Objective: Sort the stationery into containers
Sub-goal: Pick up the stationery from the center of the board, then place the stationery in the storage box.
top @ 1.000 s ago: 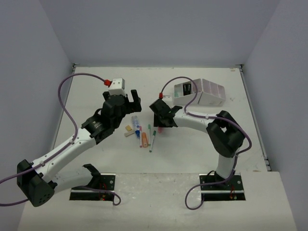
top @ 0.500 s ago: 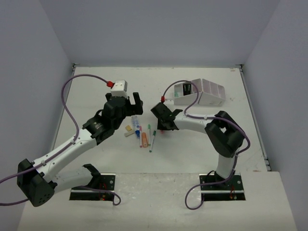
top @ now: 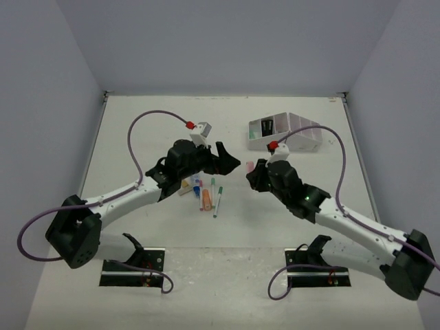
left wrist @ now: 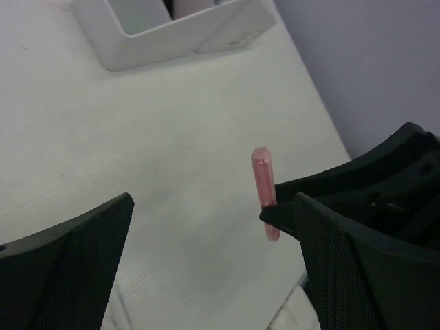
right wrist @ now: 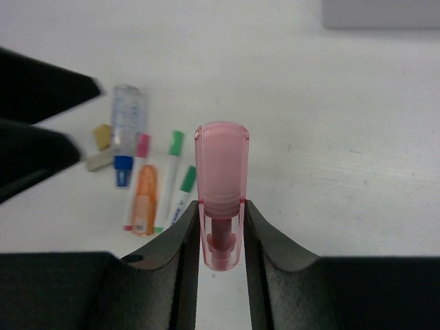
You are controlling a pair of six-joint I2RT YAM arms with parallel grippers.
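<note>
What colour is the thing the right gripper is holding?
See-through pink. The tube shows best in the right wrist view.

The left arm [top: 130,199] and right arm [top: 357,227] have white links between bulky black joints, each with a purple cable [top: 141,124] ending in a red plug [top: 188,125] just behind its hand. The left gripper [top: 231,157] is black, its fingers [left wrist: 75,268] fine-meshed on the inner faces.

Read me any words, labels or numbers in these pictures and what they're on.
None can be read.
The clear tube and the white organizer bear faint marks, too blurred to read.
The pink pen held by the right gripper and the green-capped pens show no print.
</note>
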